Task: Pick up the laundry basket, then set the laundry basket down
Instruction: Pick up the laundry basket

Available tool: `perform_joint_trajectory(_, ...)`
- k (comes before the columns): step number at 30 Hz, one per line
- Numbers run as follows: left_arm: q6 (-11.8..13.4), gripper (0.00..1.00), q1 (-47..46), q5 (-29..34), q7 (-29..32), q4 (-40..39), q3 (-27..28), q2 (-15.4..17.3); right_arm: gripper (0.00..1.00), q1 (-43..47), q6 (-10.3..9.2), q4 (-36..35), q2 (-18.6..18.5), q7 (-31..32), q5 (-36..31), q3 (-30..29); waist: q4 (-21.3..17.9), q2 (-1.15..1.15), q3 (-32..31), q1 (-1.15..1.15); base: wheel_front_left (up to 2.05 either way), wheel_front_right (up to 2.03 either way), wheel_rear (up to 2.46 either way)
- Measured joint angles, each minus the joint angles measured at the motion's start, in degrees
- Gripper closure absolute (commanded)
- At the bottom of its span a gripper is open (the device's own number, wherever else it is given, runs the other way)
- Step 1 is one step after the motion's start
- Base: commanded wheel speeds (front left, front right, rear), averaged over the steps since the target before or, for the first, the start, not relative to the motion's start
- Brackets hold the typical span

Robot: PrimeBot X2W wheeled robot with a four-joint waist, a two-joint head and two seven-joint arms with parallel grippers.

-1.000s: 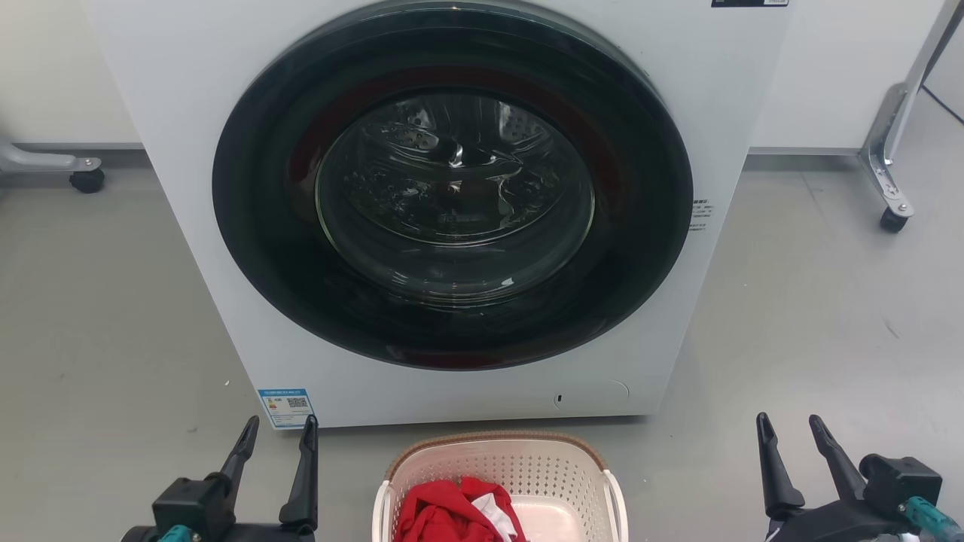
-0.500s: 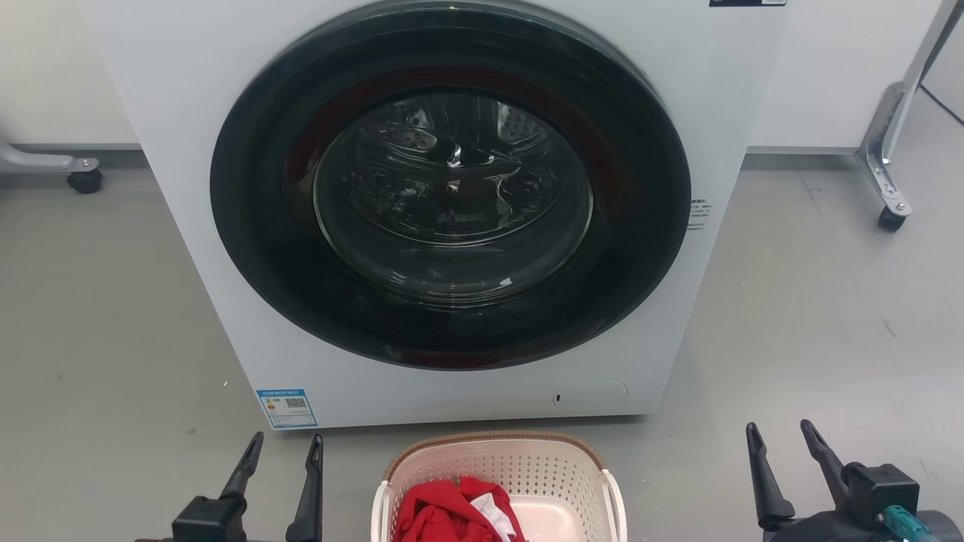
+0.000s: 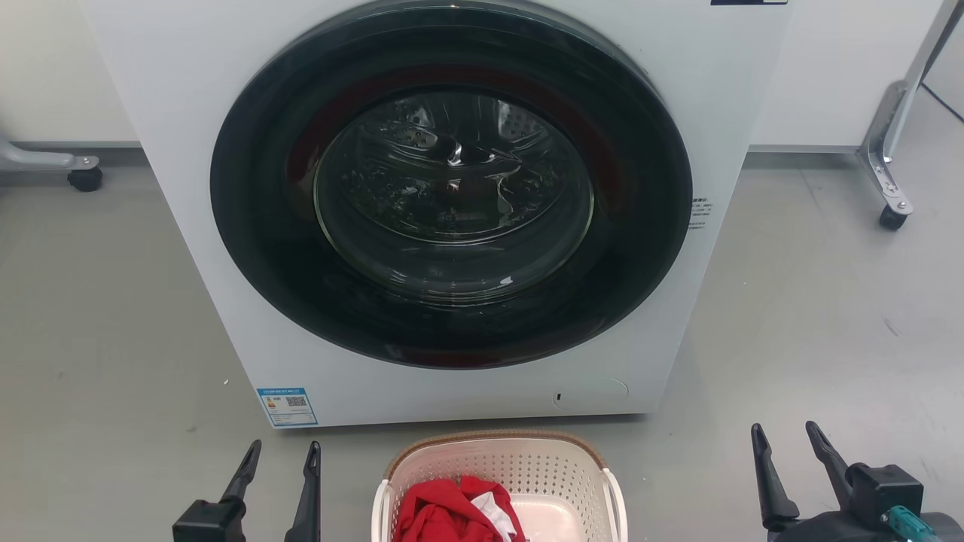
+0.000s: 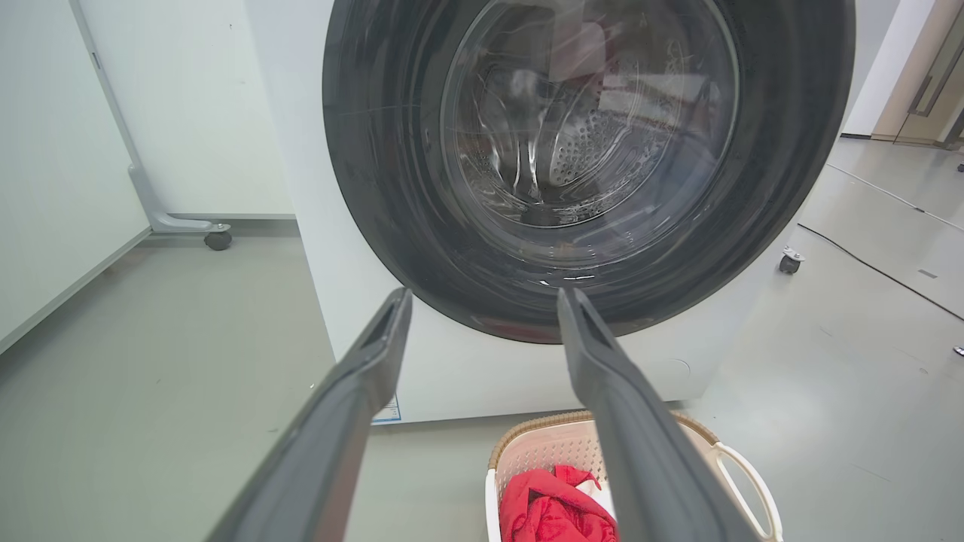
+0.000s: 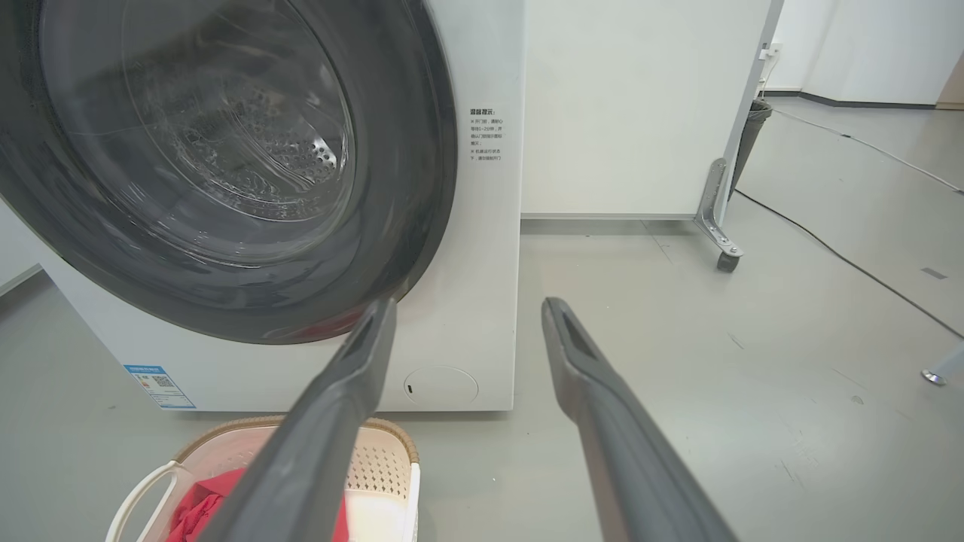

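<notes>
Washing machine: a white front-loading washing machine (image 3: 188,113) takes up most of the head view. Its round dark glass door (image 3: 452,188) is closed, and the steel drum shows through it.
Floor: a plain grey floor (image 3: 98,316) runs around the machine and under the robot.
Laundry basket: the laundry basket (image 3: 542,470) is cream with perforated walls and a brown woven-look rim. It stands upright on the floor just in front of the machine's base, centred between the two arms and cut off by the bottom edge of the head view.
Left gripper: the left gripper (image 3: 283,449) is at lower left. Its two dark fingers are spread with nothing between them, and it sits beside the basket without touching it.
Right gripper: the right gripper (image 3: 784,430) is at lower right, also spread and empty. It is farther out from the basket than the left one.
Clothing: a red garment (image 3: 440,516) with a bit of white cloth is bunched inside the basket on its left side.
Handles: a white loop handle (image 4: 742,470) sits on each short side of the basket, and neither is held.
Progress: nothing is done yet, judging from the pictures. The basket has not been gripped or lifted. Reaching both handles, closing on them, raising the basket and putting it back down all remain.
</notes>
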Motion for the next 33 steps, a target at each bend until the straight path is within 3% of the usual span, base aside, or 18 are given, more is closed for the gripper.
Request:
perform_joint_trajectory(19, 0.42, 0.0, 0.09, 0.0, 0.0, 0.43, -0.09, -0.29, 0.0, 0.13, 0.1, -0.07, 0.12, 0.0, -0.89, -0.32, 0.13, 0.0, 0.64, 0.0, 0.0, 0.0, 0.0)
perform_joint_trajectory(33, 0.41, 0.0, -0.8, -0.05, 0.21, -1.25, -0.14, -0.62, 0.0, -0.35, 0.1, -2.77, 0.23, 0.0, -1.89, -0.64, 0.15, 0.0, 7.3, 0.0, 0.0, 0.0, 0.0)
